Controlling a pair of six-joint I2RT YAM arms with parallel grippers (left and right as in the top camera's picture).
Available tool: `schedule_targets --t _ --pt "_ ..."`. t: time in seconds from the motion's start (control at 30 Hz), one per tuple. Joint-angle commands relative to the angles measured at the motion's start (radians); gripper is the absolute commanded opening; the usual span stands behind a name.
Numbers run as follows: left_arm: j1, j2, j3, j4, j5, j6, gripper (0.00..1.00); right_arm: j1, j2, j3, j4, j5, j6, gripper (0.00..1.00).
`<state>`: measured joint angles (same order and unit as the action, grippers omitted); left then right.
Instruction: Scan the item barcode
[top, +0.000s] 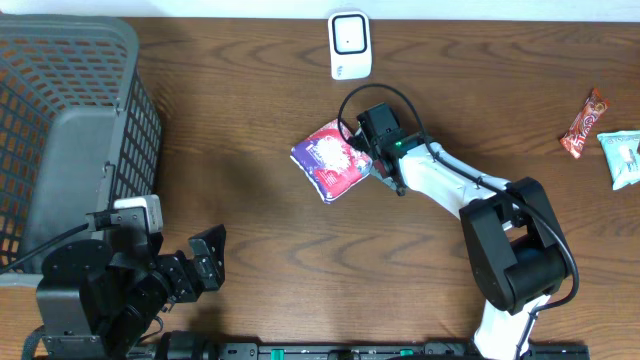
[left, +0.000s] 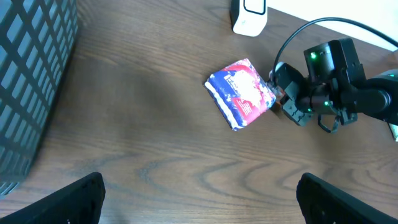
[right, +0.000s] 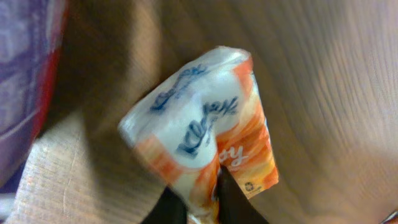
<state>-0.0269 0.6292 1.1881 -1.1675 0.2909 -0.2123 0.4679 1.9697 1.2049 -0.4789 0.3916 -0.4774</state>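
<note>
— Tissue packet of soft plastic, blue, red and white on its top face (top: 332, 158): what has hold of it?
— Nothing. The right gripper's two dark fingertips (right: 239, 208) are pinched together on a separate, smaller packet beside this one's right-hand edge. The right wrist view shows the smaller packet's face as white and orange with blue lettering.
— And the other jaws?
— The left gripper (top: 208, 258) stands wide apart with nothing between its fingers, near the front left corner of the dark brown wooden table (top: 250, 90).
— Where does the packet sit?
— About the middle of the table, a little toward the far edge, turned diagonally. Whether it rests flat on the wood or is partly raised, I cannot tell.
— What lies beyond it?
— A white boxy scanner with a dark window (top: 350, 45) stands at the far edge, straight behind the packet and apart from it. A grey plastic lattice basket (top: 70, 120) fills the far left corner. Near the right edge lie a red-brown snack wrapper (top: 585, 123) and, just beside it, a pale teal pouch (top: 622, 157).
</note>
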Motion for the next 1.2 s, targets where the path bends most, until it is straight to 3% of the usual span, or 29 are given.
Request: schedule_targets --t 0.0,0.17,0.4,0.53,0.63,0.7,0.8,0.97,1.07,1.17 --pt "0.004 0.0 0.014 0.0 0.014 0.002 0.98 -0.034 0.013 -0.016 -0.002 -0.025 0.142 0.01" --pt "0.004 0.0 0.014 0.0 0.014 0.002 0.98 -0.128 0.012 -0.013 -0.015 -0.139 0.316 0.01" --pt "0.004 0.0 0.014 0.0 0.014 0.002 0.98 -0.282 0.011 0.065 -0.061 -0.829 0.499 0.01" --pt "0.004 0.0 0.014 0.0 0.014 0.002 0.98 -0.352 0.011 0.126 0.076 -1.242 0.667 0.01" --pt "0.004 0.0 0.014 0.0 0.014 0.002 0.98 -0.378 0.011 0.136 0.295 -1.404 0.887 0.01" --pt "0.004 0.0 0.014 0.0 0.014 0.002 0.98 -0.384 0.011 0.136 0.37 -1.406 1.002 0.01" --pt "0.004 0.0 0.014 0.0 0.014 0.002 0.98 -0.386 0.011 0.136 0.354 -1.404 1.028 0.01" --pt "0.004 0.0 0.014 0.0 0.014 0.002 0.98 -0.386 0.011 0.133 0.099 -1.305 0.919 0.01" --pt "0.004 0.0 0.014 0.0 0.014 0.002 0.98 -0.386 0.011 0.132 -0.094 -1.072 0.862 0.01" --pt "0.004 0.0 0.014 0.0 0.014 0.002 0.98 -0.386 0.011 0.132 -0.185 -0.927 0.826 0.04"
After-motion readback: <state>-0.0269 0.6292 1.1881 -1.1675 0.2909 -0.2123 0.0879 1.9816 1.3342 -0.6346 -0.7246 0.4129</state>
